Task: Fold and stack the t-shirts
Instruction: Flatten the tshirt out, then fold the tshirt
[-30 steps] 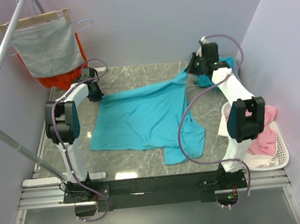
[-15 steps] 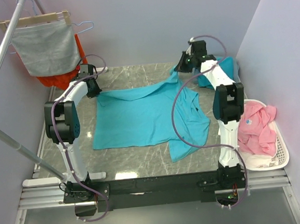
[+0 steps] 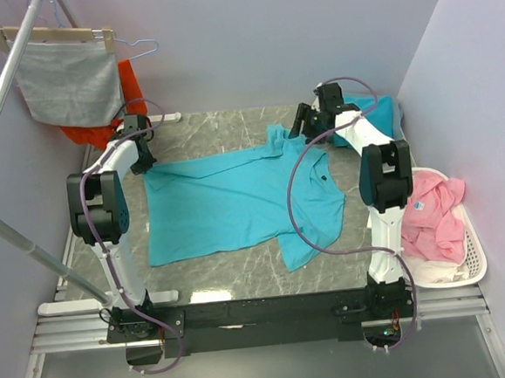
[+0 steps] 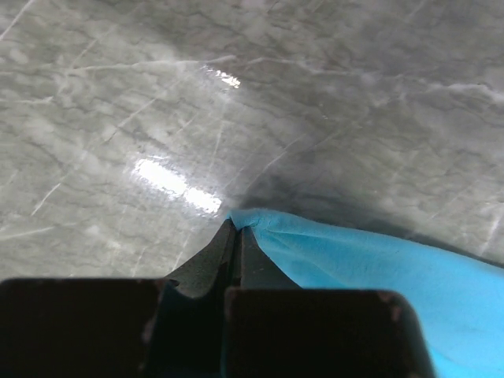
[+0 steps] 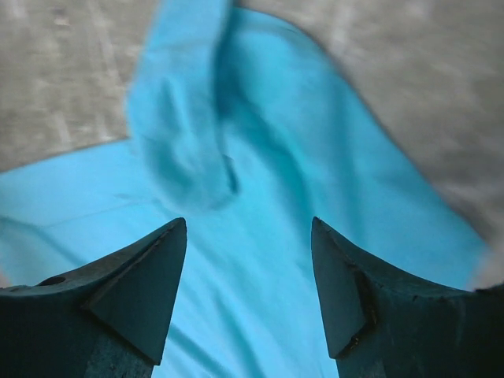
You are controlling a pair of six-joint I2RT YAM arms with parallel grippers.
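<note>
My left gripper [image 4: 236, 230] was pinched closed on the far-left corner of the turquoise cotton t-shirt [image 3: 236, 199], a nip of cloth caught at the black fingertips, low over the grey marble-patterned table [image 3: 221, 126]. My right gripper [image 5: 248, 224] hung with its two fingers well apart and nothing between them, just above a bunched sleeve at the shirt's far-right end. The shirt lay spread across the middle of the table, mostly flat, with what looked like the hem to the left and the collar to the right. One sleeve trailed toward the near edge, and a ridge of slack ran along the far edge. I judged this to be the flattening step, with no fold made. The next move would call for smoothing that bunched sleeve, then both grippers taking matching holds along one side. Bare marble showed beyond the shirt's far edge and along its near edge, giving room to sweep. The left side was tighter: a grey rectangular cloth [image 3: 69, 81] and an orange-red garment [image 3: 127, 85] hung near my left gripper. A second turquoise t-shirt [image 3: 373, 109] lay crumpled at the far-right corner, and a white plastic basket [image 3: 475, 263] of pink clothes [image 3: 430, 219] stood off the right edge.
</note>
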